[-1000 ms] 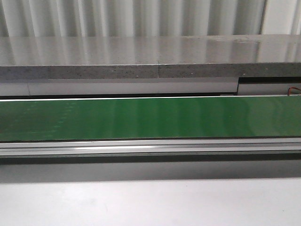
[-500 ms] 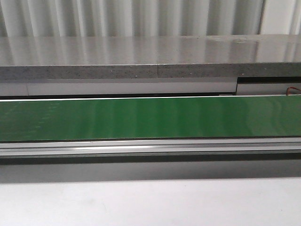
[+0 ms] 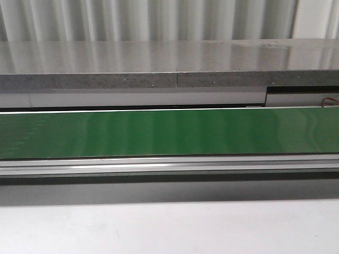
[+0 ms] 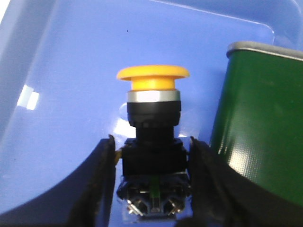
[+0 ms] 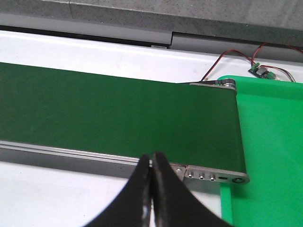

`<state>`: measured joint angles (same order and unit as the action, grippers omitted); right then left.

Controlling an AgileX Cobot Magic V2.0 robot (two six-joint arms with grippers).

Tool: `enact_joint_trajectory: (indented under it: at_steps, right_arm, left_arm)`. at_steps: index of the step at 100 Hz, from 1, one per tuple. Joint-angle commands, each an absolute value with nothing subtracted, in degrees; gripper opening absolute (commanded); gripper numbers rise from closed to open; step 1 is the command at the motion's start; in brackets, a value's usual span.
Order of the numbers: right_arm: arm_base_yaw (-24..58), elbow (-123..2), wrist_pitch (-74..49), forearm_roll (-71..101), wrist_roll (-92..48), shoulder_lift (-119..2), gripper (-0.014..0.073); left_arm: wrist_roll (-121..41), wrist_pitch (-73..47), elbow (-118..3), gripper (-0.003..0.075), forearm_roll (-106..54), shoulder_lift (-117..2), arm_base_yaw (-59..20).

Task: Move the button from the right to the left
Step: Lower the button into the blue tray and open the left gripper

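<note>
In the left wrist view, the left gripper (image 4: 152, 189) is clamped on the button (image 4: 153, 142) — its two black fingers (image 4: 102, 184) press against either side of the blocky dark body, where a small green mark shows low down between metal terminals. Above the fingers the black collar, a silver ring and the round yellow-orange cap stand clear, the cap's stem in line with the gripper. Behind the button lies the glossy floor of a blue tray (image 4: 61, 94), with a bright reflection on it; whether the button touches the tray floor cannot be told. Just beside it, the rounded end of the green conveyor belt (image 4: 260, 123) overlaps the tray's far wall.

In the right wrist view, the right gripper (image 5: 151, 189) holds nothing — its black fingertips are pressed together over the near metal rail of the belt (image 5: 118, 118). The belt ends at a roller beside a bright green board (image 5: 270, 151); beyond it, red and black wires run to a small circuit board (image 5: 261, 71).

The front view shows only the white table (image 3: 169, 227), the belt (image 3: 169, 132) running across, a grey shelf (image 3: 169, 63) behind it, and a corrugated wall (image 3: 159, 18) farthest back.
</note>
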<state>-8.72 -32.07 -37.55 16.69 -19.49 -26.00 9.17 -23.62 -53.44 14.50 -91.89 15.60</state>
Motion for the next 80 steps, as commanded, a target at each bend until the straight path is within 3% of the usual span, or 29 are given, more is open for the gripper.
enact_joint_trajectory:
  at_steps: [1,54,63,80]
  right_arm:
    - [-8.7,-33.6,-33.6,17.7,-20.0,-26.3,-0.0067]
    - [-8.7,-33.6,-33.6,17.7,-20.0,-26.3,-0.0067]
    - [-8.7,-33.6,-33.6,17.7,-20.0,-26.3,-0.0067]
    - [-8.7,-33.6,-33.6,17.7,-20.0,-26.3,-0.0067]
  left_arm:
    - [9.0,-20.4,-55.3,-0.002,13.7,-90.5,16.8]
    - [7.9,-19.3,-55.4,-0.0013,11.1,-93.6,18.4]
    - [7.9,-19.1,-55.4,0.0042,11.1,-93.6,18.4]
    - [7.9,-18.9,-55.4,0.0228,10.8,-93.6,18.4]
